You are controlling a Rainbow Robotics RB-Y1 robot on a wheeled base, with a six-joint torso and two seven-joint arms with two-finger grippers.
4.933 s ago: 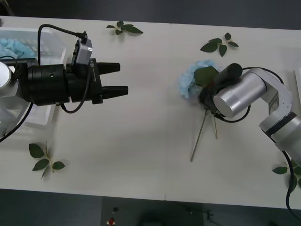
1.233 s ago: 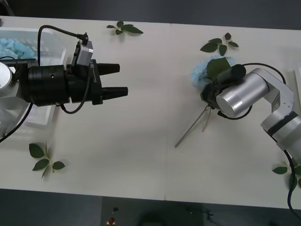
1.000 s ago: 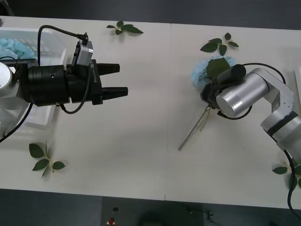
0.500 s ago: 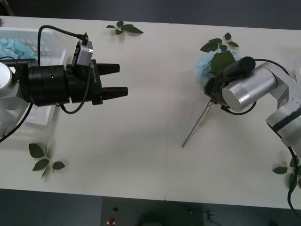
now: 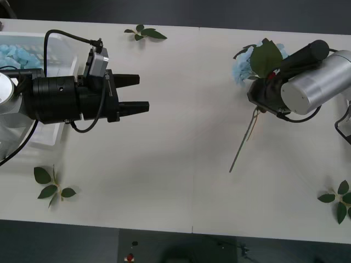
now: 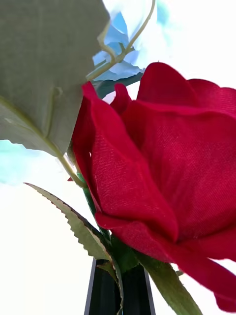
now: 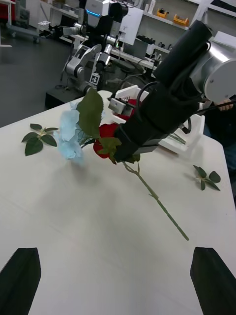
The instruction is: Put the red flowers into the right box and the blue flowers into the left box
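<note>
Right end effector is clamped on a red rose at the stem just under the head, raised over the far right part of the surface. A blue flower and its big leaf sit right against the rose head. I can't tell whether they're pinched in the same grip or just tangled with it. In the right wrist view the rose head sits close above the fingers, blue petals behind it. The stem hangs down and toward the robot, its tip at or just above the surface.

Left end effector hovers near the left box, fingers apart, nothing between them, pointing across at the right arm. Looks idle.

Progress, as I read it:
- Left box already holds several blue heads at its far end, so the blue side is partly done.
- One rose in hand, not yet delivered. Right box isn't visible from the front, but the left wrist view shows red roses in it.
- No other roses or blue flowers lie loose on the surface, just leaf sprigs at the edges, which don't count.

Remaining: rose to the right box, and the blue flower travelling with it has to go to the left box. Risk is both dropping into the right box together.
</note>
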